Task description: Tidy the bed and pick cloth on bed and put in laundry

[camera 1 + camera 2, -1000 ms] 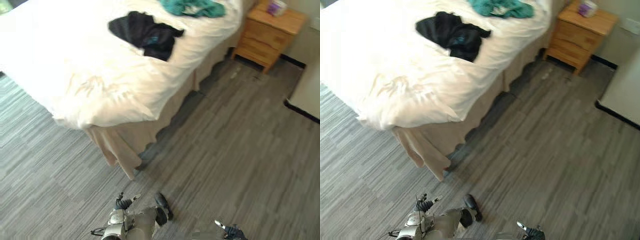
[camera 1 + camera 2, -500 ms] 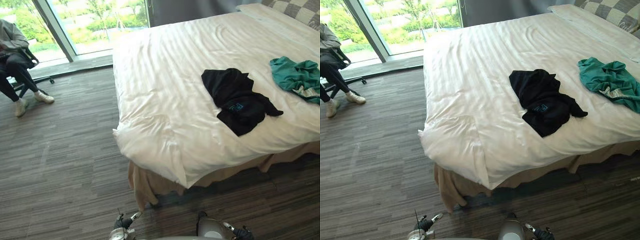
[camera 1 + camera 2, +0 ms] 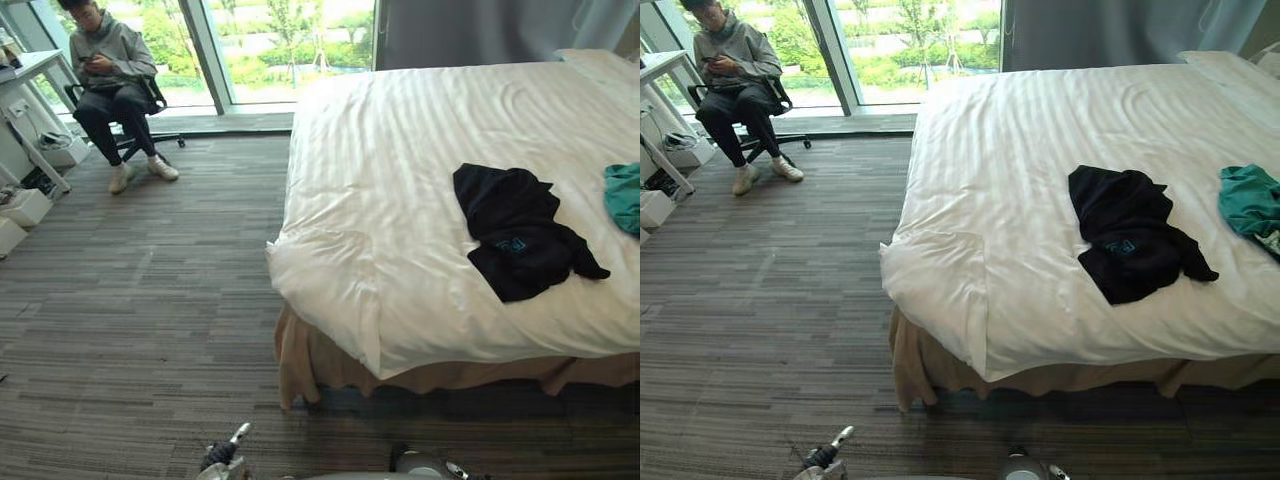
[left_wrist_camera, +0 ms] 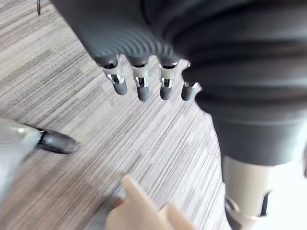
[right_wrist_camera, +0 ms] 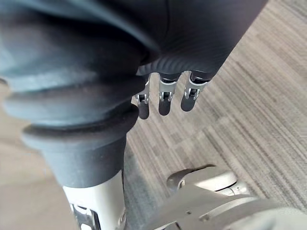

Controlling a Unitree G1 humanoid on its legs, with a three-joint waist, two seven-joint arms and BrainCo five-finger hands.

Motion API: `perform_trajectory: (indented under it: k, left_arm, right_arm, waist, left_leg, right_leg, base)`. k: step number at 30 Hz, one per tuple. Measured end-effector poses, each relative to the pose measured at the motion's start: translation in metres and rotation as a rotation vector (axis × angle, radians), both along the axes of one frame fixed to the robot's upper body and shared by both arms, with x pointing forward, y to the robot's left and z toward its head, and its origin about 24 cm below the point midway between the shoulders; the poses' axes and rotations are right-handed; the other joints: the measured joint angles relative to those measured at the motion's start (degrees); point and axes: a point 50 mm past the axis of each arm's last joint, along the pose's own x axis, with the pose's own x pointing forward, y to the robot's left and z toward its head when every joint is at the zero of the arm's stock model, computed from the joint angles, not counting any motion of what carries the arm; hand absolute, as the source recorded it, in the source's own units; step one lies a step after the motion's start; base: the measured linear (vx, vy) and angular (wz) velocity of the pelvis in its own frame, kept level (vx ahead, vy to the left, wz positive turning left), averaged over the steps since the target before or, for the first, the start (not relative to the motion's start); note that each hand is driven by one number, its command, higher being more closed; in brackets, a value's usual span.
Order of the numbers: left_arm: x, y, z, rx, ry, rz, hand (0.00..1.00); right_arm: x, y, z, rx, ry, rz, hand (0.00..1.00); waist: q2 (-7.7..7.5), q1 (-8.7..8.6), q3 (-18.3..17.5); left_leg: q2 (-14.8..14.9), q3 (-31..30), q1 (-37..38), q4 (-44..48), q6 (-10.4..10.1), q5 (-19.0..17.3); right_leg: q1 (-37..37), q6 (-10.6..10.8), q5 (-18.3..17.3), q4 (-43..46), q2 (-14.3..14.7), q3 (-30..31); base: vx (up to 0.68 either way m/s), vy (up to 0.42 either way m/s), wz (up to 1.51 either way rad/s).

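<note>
A wide bed [image 3: 400,170] with a white striped duvet takes up the right half of the eye views. On it lies a crumpled black garment [image 3: 520,235], and a teal garment [image 3: 1250,198] sits further right at the picture's edge. The duvet's near corner [image 3: 325,275] is rumpled and hangs over a beige bed skirt. My left hand [image 4: 142,86] hangs low over the carpet, fingers straight, holding nothing. My right hand [image 5: 164,100] hangs the same way, open and empty. Both hands are well short of the bed.
A person [image 3: 110,70] sits on a chair by the tall window [image 3: 290,40] at the far left. A white desk [image 3: 30,70] and small white boxes [image 3: 22,208] stand along the left wall. Striped grey carpet [image 3: 150,300] stretches between me and the bed.
The camera has swung left: the nightstand side has gone, and the window and the seated person have come in. The clothes on the bed lie as before. Both hands stay low.
</note>
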Motion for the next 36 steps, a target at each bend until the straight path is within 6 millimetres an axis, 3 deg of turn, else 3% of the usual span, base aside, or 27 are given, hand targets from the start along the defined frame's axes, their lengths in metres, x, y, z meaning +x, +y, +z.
perform_trajectory:
  k: [2,4,5,7,11,15,18,28,32,36]
  left_arm:
    - [0.014,0.028,0.018,0.082,-0.060,0.045,0.00]
    - [0.042,0.047,0.038,0.158,-0.136,0.044,0.00]
    - [0.065,0.055,0.055,0.209,-0.199,0.040,0.00]
    - [0.090,0.057,0.073,0.261,-0.268,0.011,0.00]
    - [0.155,0.057,0.139,0.478,-0.443,-0.143,0.00]
    - [0.200,0.039,0.197,0.724,-0.539,-0.347,0.00]
    - [0.217,0.021,0.218,0.866,-0.541,-0.467,0.00]
    - [0.264,-0.040,0.261,1.167,-0.506,-0.801,0.00]
    - [0.281,-0.058,0.273,1.232,-0.475,-0.902,0.00]
    - [0.300,-0.083,0.299,1.347,-0.464,-1.001,0.00]
  right_arm:
    - [-0.006,0.000,0.000,-0.003,0.012,-0.004,0.00]
    - [-0.014,-0.002,0.000,-0.013,0.032,-0.012,0.00]
    - [-0.021,-0.004,0.000,-0.025,0.051,-0.022,0.00]
    - [-0.024,-0.007,0.001,-0.032,0.056,-0.024,0.00]
    - [-0.023,-0.008,0.003,-0.040,0.033,-0.043,0.00]
    - [-0.022,-0.009,0.003,-0.036,0.008,-0.079,0.00]
    - [-0.022,-0.009,0.003,-0.036,-0.008,-0.093,0.00]
    - [-0.017,-0.011,0.004,-0.042,-0.026,-0.093,0.00]
    - [-0.007,-0.014,0.007,-0.055,-0.057,-0.084,0.00]
    - [0.007,-0.015,0.008,-0.058,-0.091,-0.082,0.00]
  waist:
    - [0.03,-0.25,-0.2]
    - [0.12,-0.45,-0.2]
    - [0.33,-0.58,-0.3]
    - [0.50,-0.91,-0.4]
    - [1.43,-1.96,-0.3]
    - [1.80,-2.00,-0.2]
    - [2.14,-2.13,0.1]
    - [2.94,-3.92,1.7]
    - [3.05,-5.21,3.3]
    - [2.60,-6.48,6.4]
  left_leg:
    - [-0.2,1.1,-0.1,0.0,0.0,0.0]
    - [-0.3,1.2,-0.3,0.0,0.0,0.0]
    - [-0.5,1.2,-0.3,0.1,0.0,0.0]
    - [-0.5,1.1,-0.4,0.1,0.0,0.0]
    - [-0.6,0.4,-0.8,0.1,0.0,0.0]
    - [-0.6,0.5,-0.5,-0.1,-0.4,0.5]
    - [-0.8,1.2,0.3,-0.2,-0.6,0.3]
    - [-0.8,2.6,-0.1,-0.2,-0.6,0.2]
    - [-0.8,3.3,-2.4,0.2,-0.8,0.0]
    - [-0.8,4.1,-5.2,0.9,-0.8,0.4]
  right_leg:
    - [0.5,-0.1,1.7,-2.6,0.1,0.4]
    - [1.2,-0.1,2.4,-4.7,0.1,0.2]
    - [1.6,-0.1,3.4,-5.9,0.1,0.3]
    - [1.7,-0.1,3.4,-6.3,0.1,0.2]
    - [1.7,-0.1,3.5,-6.1,0.0,0.0]
    - [1.7,-0.1,4.0,-6.1,0.5,0.3]
    - [1.7,-0.1,3.6,-5.5,0.5,1.0]
    - [-1.0,-0.3,2.5,-2.6,0.5,2.6]
    - [-4.1,-0.2,2.1,-1.4,0.4,3.5]
    - [-7.7,-0.1,3.0,-0.3,0.1,4.7]
  base:
    - [-0.07,0.003,-0.28]
    - [-0.04,-0.009,-0.08]
    - [0.00,0.000,0.00]
    - [0.00,-0.001,0.03]
    - [0.03,0.012,0.07]
    - [0.07,0.007,0.01]
    - [0.07,0.030,-0.11]
    - [-0.03,-0.003,-0.08]
    - [-0.09,-0.029,-0.11]
    - [-0.06,-0.013,-0.14]
